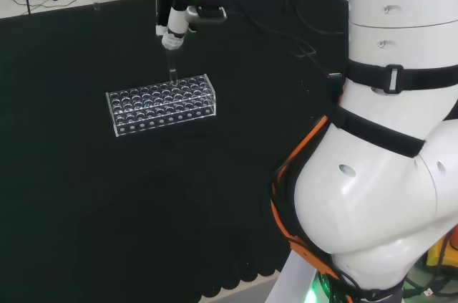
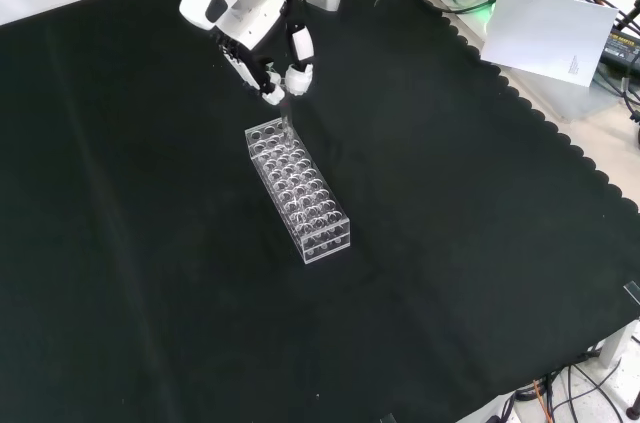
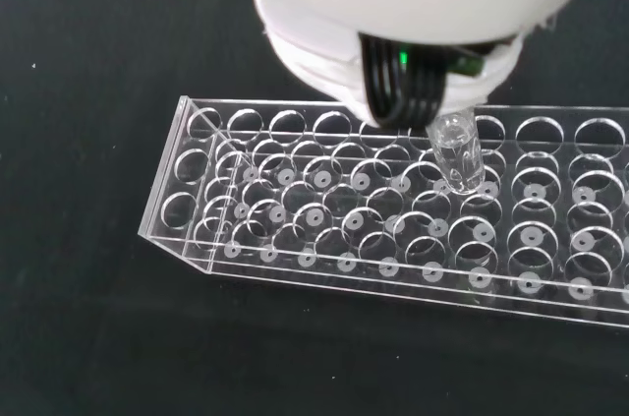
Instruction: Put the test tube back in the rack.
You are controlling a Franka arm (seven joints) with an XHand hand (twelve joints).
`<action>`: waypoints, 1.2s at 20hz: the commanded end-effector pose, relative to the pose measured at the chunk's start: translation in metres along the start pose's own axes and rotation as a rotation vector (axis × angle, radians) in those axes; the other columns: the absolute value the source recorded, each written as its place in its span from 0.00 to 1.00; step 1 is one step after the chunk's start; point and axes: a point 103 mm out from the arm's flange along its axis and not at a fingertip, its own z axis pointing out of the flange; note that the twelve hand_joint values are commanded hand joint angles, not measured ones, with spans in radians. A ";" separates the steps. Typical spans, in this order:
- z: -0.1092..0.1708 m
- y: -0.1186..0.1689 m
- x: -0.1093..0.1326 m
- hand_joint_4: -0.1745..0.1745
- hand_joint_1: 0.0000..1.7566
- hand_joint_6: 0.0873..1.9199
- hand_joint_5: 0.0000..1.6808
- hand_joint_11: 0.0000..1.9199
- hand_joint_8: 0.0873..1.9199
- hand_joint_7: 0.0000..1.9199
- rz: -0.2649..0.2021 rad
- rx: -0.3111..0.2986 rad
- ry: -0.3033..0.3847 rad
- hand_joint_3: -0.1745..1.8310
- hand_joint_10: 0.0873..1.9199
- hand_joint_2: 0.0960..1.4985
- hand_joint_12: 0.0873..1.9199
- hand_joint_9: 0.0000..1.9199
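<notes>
No text, label, brand, number or sign can be read in any of the views. A small dark mark is seen near the lower right corner of the white sheet of paper (image 2: 553, 33) at the upper right of the front view, but it is too small to be made out. Faint print is carried by the yellow-and-black strip (image 2: 622, 40) at the right edge of that view, and it cannot be read either.

Clear rack (image 1: 162, 104) and clear test tube (image 3: 458, 155) on black cloth (image 2: 150, 273).
</notes>
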 end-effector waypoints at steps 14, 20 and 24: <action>0.006 0.003 0.001 0.00 0.82 0.00 0.87 0.75 0.28 0.77 0.000 0.016 0.020 0.43 0.07 0.34 0.52 0.78; 0.009 0.006 0.002 0.00 0.82 0.00 0.87 0.75 0.28 0.77 0.000 0.023 0.023 0.43 0.07 0.34 0.52 0.78; 0.013 0.011 0.000 0.00 0.82 0.00 0.87 0.75 0.28 0.77 0.013 0.034 0.018 0.43 0.07 0.34 0.52 0.78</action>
